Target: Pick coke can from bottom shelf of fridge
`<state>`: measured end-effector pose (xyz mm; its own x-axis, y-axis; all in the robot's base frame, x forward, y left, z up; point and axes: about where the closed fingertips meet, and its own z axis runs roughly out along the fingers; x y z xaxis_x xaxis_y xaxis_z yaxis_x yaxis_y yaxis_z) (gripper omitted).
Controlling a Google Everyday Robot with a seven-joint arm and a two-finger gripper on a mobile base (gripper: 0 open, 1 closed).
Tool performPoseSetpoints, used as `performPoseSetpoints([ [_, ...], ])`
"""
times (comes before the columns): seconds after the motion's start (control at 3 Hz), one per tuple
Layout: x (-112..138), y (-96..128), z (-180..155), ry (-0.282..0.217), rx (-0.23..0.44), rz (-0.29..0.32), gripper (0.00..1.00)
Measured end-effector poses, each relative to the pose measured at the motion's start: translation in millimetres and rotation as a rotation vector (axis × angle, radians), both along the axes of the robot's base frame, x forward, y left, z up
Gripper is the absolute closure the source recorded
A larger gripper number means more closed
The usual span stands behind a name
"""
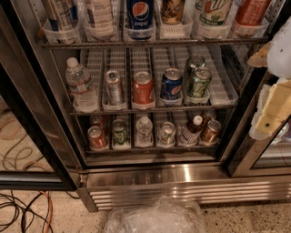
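Standing at the front of the leftmost lane of the bottom shelf [152, 148], in the lower left of the fridge [182, 176] opening, is the coke can [96, 137] — red, upright, silver top facing up. A second reddish can [97, 121] sits just behind it in the same lane. To its right along that rack, each in its own lane, come a green can [120, 132], a small water bottle [144, 129], a pale green-and-white can [167, 133], a white-capped bottle [191, 131] and a copper-brown can [211, 130].

On the middle rack stand a larger water bottle [81, 85], a silver can [113, 86], an orange-red can [143, 87], a blue Pepsi can [171, 84] and a green can [199, 82]. A Pepsi can [139, 13] shows on the top rack at the upper centre of the frame.

Cream and white, the gripper [272, 108] hangs at the right edge of the frame, level with the middle rack and in front of the right door frame — well apart from the coke can, which lies on the opposite side of the opening and lower down. It touches nothing, and it is fully open.

Crumpled clear plastic [154, 216] lies at the bottom centre, below the steel grille, and cables [20, 210] trail over the floor at lower left.
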<state>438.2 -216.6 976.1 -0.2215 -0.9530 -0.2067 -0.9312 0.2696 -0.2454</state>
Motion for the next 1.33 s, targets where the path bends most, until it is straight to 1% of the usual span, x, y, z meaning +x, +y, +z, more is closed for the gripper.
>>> performPoseSetpoints([
  [0.33, 0.0, 0.0, 0.0, 0.0, 0.0, 0.0, 0.0],
  [0.67, 15.5, 17.0, -18.0, -0.004, 0.041, -0.003, 0.0],
  [1.0, 45.5, 47.9, -47.1, 0.004, 0.125, -0.003, 0.0],
  [1.33, 67.6, 69.6, -71.3, -0.007, 0.218, -0.064, 0.0],
])
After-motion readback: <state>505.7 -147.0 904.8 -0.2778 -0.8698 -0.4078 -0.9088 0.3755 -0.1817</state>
